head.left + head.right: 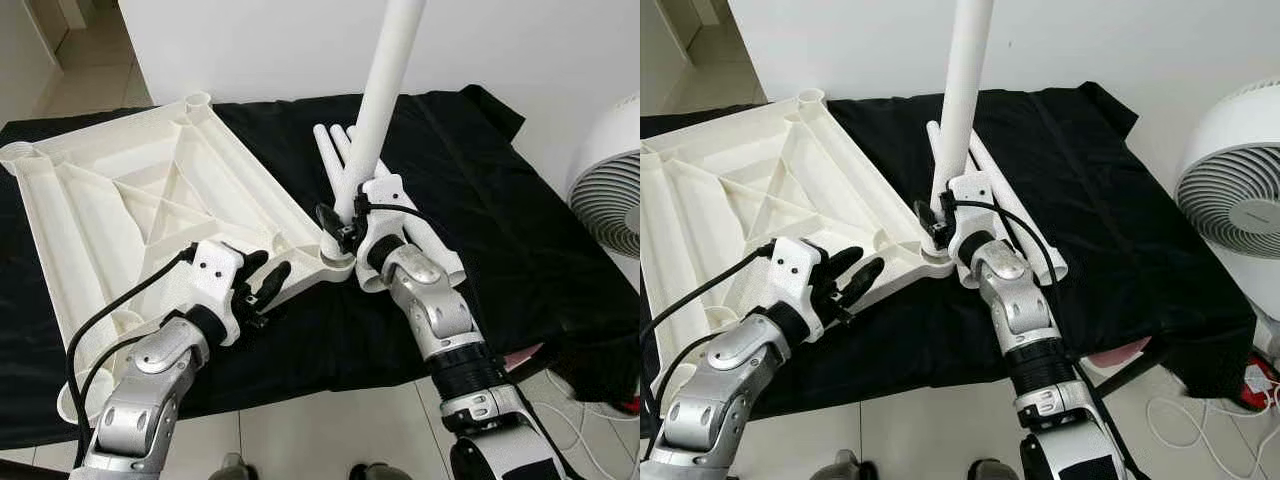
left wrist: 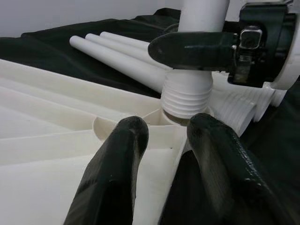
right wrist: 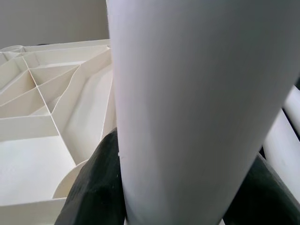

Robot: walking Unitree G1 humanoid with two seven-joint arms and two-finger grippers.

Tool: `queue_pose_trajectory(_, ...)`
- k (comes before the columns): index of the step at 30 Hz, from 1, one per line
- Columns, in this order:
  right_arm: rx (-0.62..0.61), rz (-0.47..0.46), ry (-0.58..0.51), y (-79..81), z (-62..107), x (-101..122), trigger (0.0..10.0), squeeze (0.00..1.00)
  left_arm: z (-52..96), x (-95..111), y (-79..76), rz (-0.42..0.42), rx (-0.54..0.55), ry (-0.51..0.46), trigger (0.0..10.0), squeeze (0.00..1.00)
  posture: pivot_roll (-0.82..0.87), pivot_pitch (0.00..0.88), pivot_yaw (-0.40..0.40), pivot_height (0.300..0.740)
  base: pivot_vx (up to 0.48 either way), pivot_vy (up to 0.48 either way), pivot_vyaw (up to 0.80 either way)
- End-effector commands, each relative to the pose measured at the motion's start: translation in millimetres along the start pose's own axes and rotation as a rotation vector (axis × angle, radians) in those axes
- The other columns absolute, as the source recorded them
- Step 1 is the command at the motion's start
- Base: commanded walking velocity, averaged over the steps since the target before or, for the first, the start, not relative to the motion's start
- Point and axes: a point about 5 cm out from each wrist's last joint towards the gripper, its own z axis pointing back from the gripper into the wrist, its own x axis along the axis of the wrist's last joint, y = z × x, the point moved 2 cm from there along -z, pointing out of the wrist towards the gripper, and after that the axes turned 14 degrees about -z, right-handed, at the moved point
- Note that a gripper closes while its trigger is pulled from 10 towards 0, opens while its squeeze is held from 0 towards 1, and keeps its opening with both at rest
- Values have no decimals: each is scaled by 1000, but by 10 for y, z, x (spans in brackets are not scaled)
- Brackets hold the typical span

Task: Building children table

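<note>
A white plastic tabletop [image 1: 150, 200] lies upside down on a black cloth [image 1: 500, 230], ribs facing up. My right gripper [image 1: 345, 225] is shut on a white table leg [image 1: 385, 90] that stands nearly upright. The leg's threaded end [image 2: 186, 96] sits in the tabletop's near right corner socket. My left gripper [image 1: 262, 285] is open just in front of that corner, its fingers [image 2: 126, 154] in the air above the tabletop's edge. Several spare white legs [image 1: 335, 150] lie on the cloth behind the right gripper.
A white fan [image 1: 615, 190] stands on the floor at the right. The cloth-covered surface ends close in front of me, with tiled floor [image 1: 330, 430] below. A white wall [image 1: 280, 40] runs behind the tabletop.
</note>
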Motion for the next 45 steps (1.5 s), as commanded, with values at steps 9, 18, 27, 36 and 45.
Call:
queue_pose_trajectory(9,10,18,86,-6,48,-209,10000,0,15,93,-84,-35,-94,-36,10000,0,-4,72,4,740,0,0,0)
queue_pose_trajectory(18,45,81,129,-36,75,-304,10000,0,-16,129,-77,-56,-97,-46,10000,0,-14,75,1,740,0,0,0)
queue_pose_trajectory(27,147,115,124,-67,127,-357,10000,0,-57,145,-74,-63,-104,-55,10000,0,-18,71,7,740,0,0,0)
queue_pose_trajectory(36,161,76,122,-54,151,-391,10000,0,-64,149,-81,-63,-104,-56,10000,0,-18,70,5,740,0,0,0)
queue_pose_trajectory(45,-13,-146,151,-246,86,-469,10000,0,-68,157,-68,-72,-98,-60,10000,0,-16,53,5,740,0,0,0)
